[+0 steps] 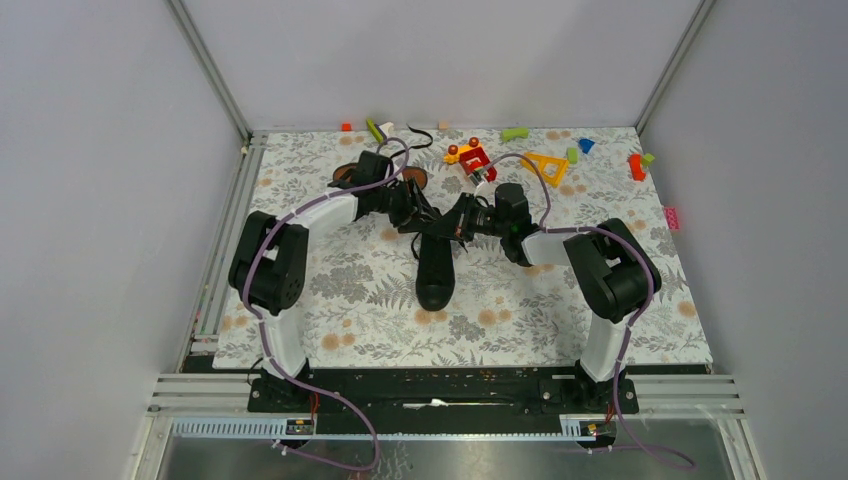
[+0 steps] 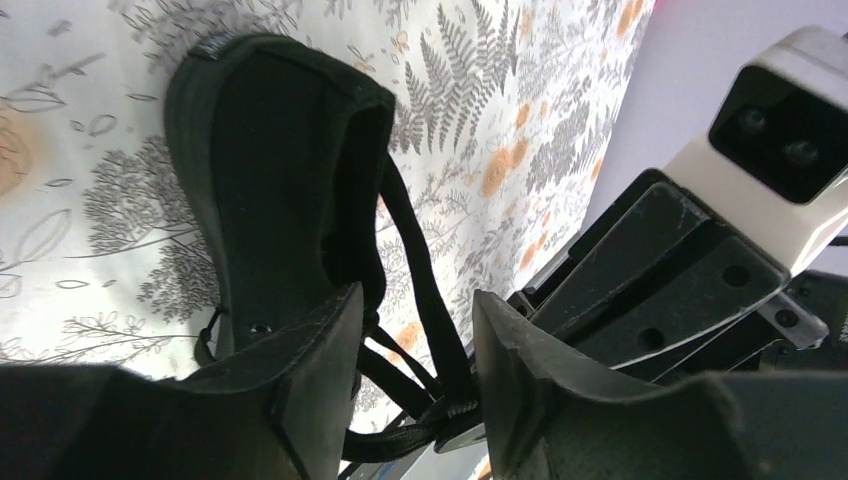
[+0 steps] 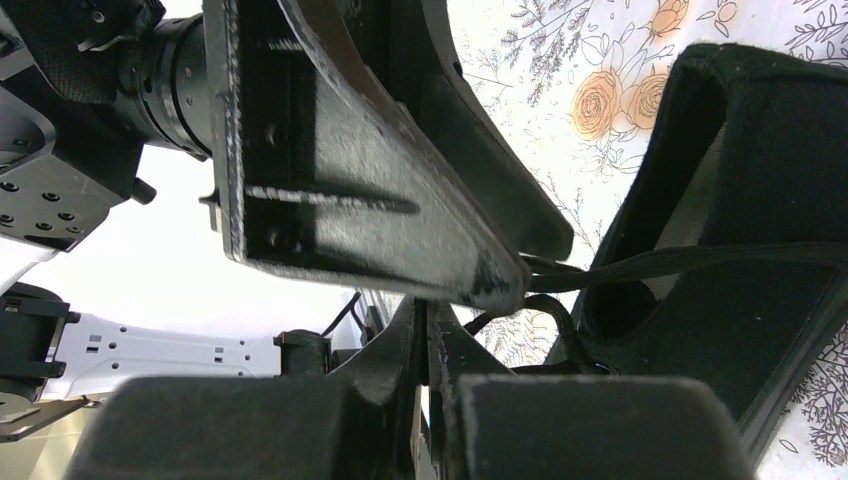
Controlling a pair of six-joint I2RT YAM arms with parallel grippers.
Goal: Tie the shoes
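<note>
Top external view first. Shows the centre shoe (image 1: 436, 270) lying mid-table (image 1: 350, 300), toe toward 6 o'clock, opening toward 12. Shows the second shoe (image 1: 347, 176) close by at 11 o'clock, with a strip of orange-brown sole visible behind the left arm. Leaves the toy blocks (image 1: 475, 158) scattered from 12 to 2 o'clock, away from the work. Finds both arms meeting over the opening of the centre shoe, left reaching in from 9 o'clock, right from 3.

Left wrist view: shows the left gripper (image 2: 415, 300) with fingers parted and a lace (image 2: 420, 260) running from the collar down through the gap, not pinched.

Right wrist view: shows the right gripper (image 3: 428, 315) clamped tight, apparently nipping the lace where the strands bunch at its tip. Cannot make out the exact contact point.

Reads as mid-knot, no bow formed yet, with one strand held and the other about to be taken. To do it well:
- Hold the right pinch firm and the strand taut toward 3 o'clock.
- Centre the left fingers on a single strand, close to the bunch and away from the collar fabric, before closing.
- Pull apart along the 9-to-3 line, low and gently, so as not to drag the shoe.
- Mind the fingertips, which sit very near each other.
</note>
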